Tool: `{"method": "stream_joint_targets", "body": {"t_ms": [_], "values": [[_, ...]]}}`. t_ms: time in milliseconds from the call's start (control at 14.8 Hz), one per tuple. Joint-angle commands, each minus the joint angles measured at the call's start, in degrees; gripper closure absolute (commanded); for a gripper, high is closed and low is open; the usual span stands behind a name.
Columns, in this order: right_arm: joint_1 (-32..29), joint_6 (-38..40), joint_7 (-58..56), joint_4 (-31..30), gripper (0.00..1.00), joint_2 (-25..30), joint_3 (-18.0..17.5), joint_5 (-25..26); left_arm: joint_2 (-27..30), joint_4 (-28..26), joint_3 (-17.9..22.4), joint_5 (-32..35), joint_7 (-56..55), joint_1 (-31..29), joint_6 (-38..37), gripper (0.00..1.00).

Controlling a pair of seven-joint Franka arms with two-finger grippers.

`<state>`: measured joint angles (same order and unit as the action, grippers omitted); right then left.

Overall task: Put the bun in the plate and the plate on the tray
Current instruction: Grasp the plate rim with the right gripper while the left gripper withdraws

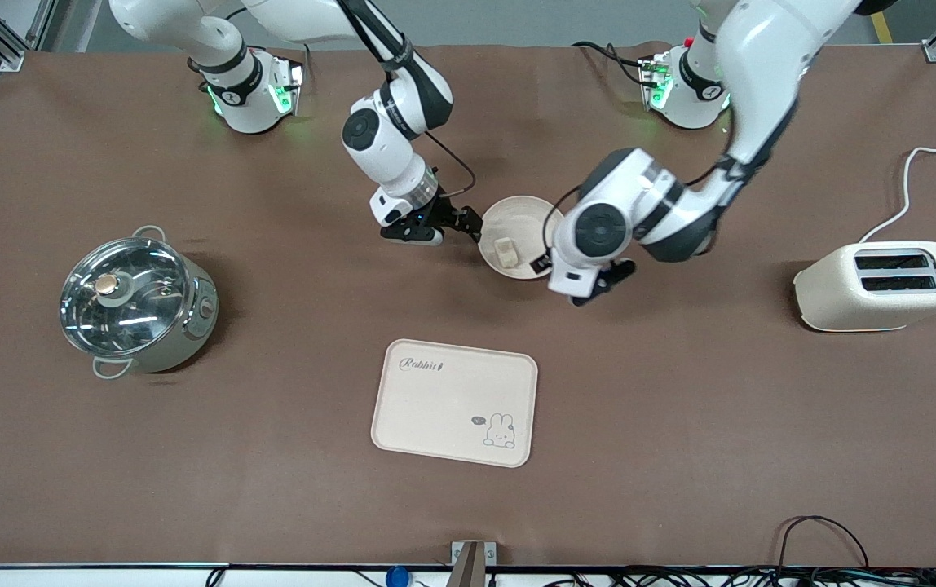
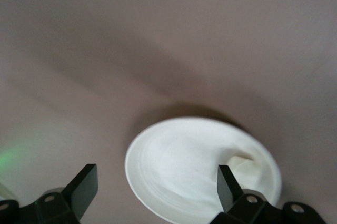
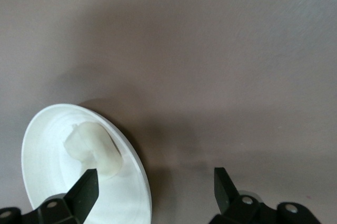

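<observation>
The round cream-white plate (image 1: 527, 214) lies on the brown table between the two grippers, with the small cream bun (image 1: 505, 253) in it near the rim closest to the front camera. My right gripper (image 1: 470, 223) is open at the plate's rim on the right arm's side. In the right wrist view the gripper (image 3: 155, 187) straddles the rim of the plate (image 3: 47, 182), one finger by the bun (image 3: 95, 153). My left gripper (image 1: 601, 287) is open and empty beside the plate. In the left wrist view the gripper (image 2: 155, 182) hangs over the plate (image 2: 184, 166) and bun (image 2: 243, 163). The Rabbit tray (image 1: 454, 402) lies empty, nearer the front camera.
A steel pot with a glass lid (image 1: 138, 303) stands toward the right arm's end of the table. A cream toaster (image 1: 884, 285) with its white cord stands toward the left arm's end. Bare brown table lies between the plate and the tray.
</observation>
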<state>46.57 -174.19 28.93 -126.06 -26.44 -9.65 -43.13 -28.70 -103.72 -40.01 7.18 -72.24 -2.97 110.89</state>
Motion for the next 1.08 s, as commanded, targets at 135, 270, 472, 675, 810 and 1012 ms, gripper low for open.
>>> {"method": "stream_joint_targets", "body": {"t_ms": [135, 270, 472, 675, 810, 1012], "values": [[3.2, -1.8, 0.6, 4.2, 0.27, -4.3, 0.7, -2.4, 1.5, 13.9, -2.0, 3.3, 7.4, -5.0, -7.0, 0.0], [4.2, -1.9, 0.7, 4.4, 0.41, -4.8, 0.7, -2.4, 1.6, 15.9, -2.2, 7.6, 13.1, -8.5, -7.0, 0.0], [5.1, -3.3, 0.6, 4.3, 0.61, -5.1, 0.8, -2.4, 1.8, 19.1, -2.2, 10.7, 29.1, -12.9, -7.0, 0.0], [5.5, -3.4, 0.6, 4.3, 0.75, -5.3, 0.8, -2.4, 4.3, 22.1, -2.3, 10.9, 34.1, -15.4, -8.2, 0.0], [5.6, -3.4, 0.4, 4.3, 0.87, -5.3, 0.8, -2.4, 5.9, 22.4, -2.0, 11.9, 34.5, -15.8, -8.5, 0.0], [5.2, -3.2, -1.7, 4.6, 0.99, -5.2, 1.0, -2.2, 9.8, 23.6, 4.2, 11.0, 40.2, -11.9, -10.0, 0.0]]}}
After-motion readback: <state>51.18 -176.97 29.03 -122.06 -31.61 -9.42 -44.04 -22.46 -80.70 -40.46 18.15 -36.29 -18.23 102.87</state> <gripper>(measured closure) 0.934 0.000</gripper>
